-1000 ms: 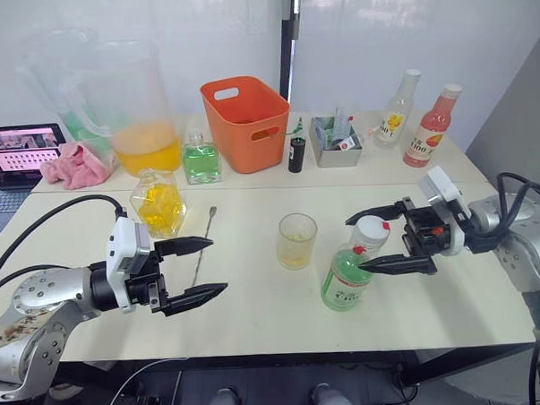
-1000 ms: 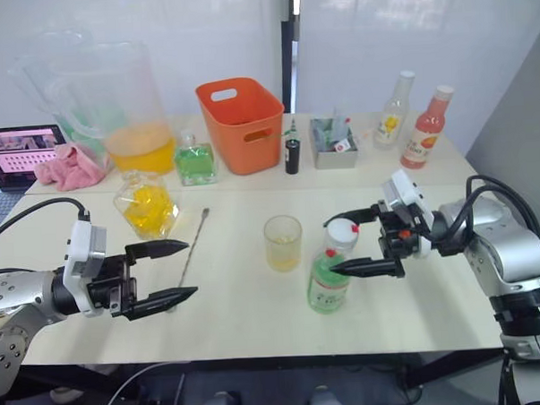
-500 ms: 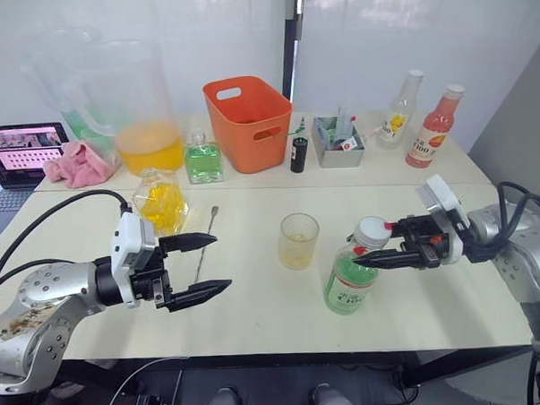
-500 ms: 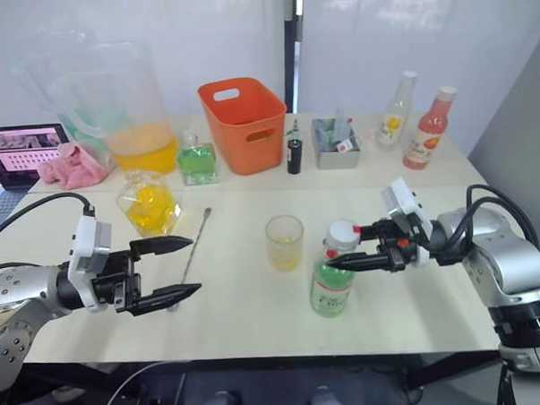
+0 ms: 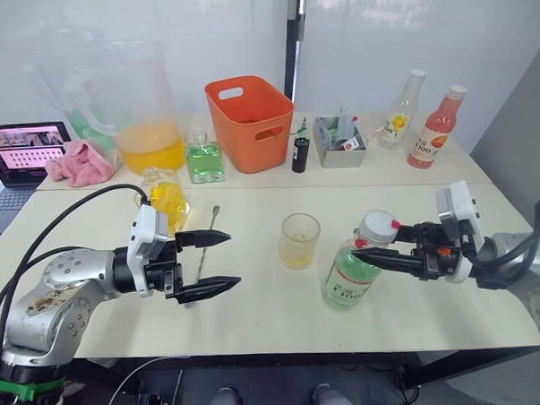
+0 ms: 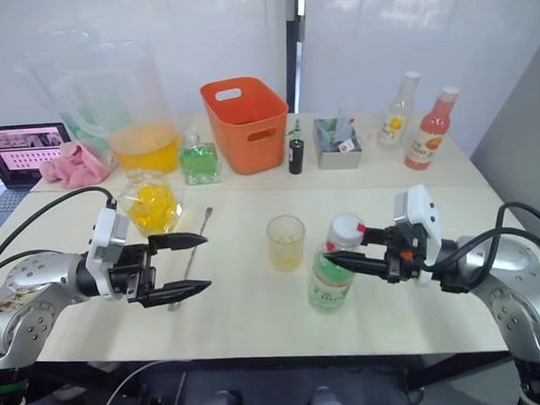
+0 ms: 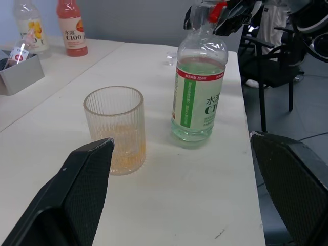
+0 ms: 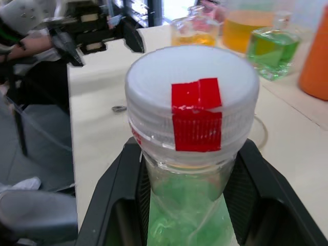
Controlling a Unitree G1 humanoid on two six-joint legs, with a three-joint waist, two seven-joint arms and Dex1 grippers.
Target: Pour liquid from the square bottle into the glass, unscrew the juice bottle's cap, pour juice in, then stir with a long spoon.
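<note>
The juice bottle (image 5: pixel 349 278), clear plastic with a green label and a white cap marked with red tape (image 8: pixel 197 102), stands right of the ribbed glass (image 5: pixel 299 241). A little yellowish liquid sits in the glass. My right gripper (image 5: pixel 369 245) is shut on the bottle's neck just under the cap. My left gripper (image 5: pixel 232 257) hovers open left of the glass, holding nothing. The long spoon (image 5: pixel 210 221) lies on the table behind it. A faceted bottle of yellow liquid (image 5: pixel 165 200) stands near the spoon, and a square bottle of green liquid (image 5: pixel 203 161) stands farther back.
Along the back are a big pitcher of orange liquid (image 5: pixel 140 109), an orange basket (image 5: pixel 248 121), a small dark bottle (image 5: pixel 297 155), a grey tray (image 5: pixel 337 144) and two drink bottles (image 5: pixel 433 128). A laptop (image 5: pixel 21 152) and a pink cloth (image 5: pixel 80 163) sit far left.
My right gripper's fingers have closed around the juice bottle's neck. The left gripper, still open, has moved a little toward the glass.
</note>
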